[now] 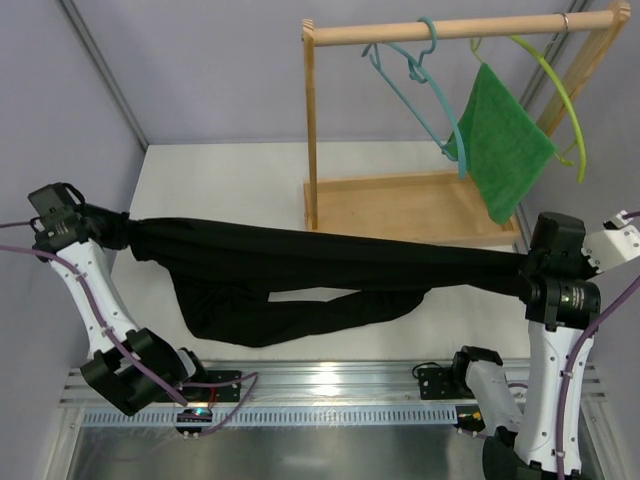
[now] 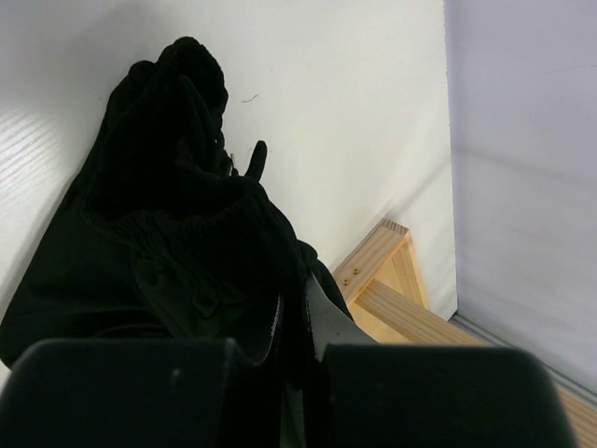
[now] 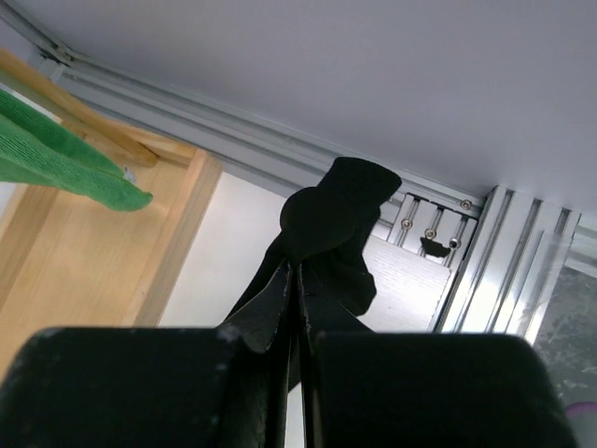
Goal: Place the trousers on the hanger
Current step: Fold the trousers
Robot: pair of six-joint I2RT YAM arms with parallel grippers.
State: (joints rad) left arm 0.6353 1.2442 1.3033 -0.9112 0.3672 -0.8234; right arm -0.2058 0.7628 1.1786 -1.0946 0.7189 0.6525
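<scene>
The black trousers (image 1: 330,255) are pulled into a long band above the white table, and one leg sags in a loop onto the surface. My left gripper (image 1: 125,235) is shut on the bunched left end (image 2: 168,215), fabric pinched between its fingers (image 2: 322,317). My right gripper (image 1: 522,270) is shut on the other end, with a tuft of the trousers (image 3: 336,215) sticking out past the closed tips. The teal hanger (image 1: 412,68) hangs by its hook from the wooden rail (image 1: 500,27), above and behind the stretched cloth, with nothing on it.
A wooden rack with a tray base (image 1: 400,205) stands at the back right; its upright post (image 1: 311,130) is just behind the trousers. A green cloth (image 1: 505,140) hangs on a yellow-green hanger (image 1: 562,95). Grey walls close in on the left.
</scene>
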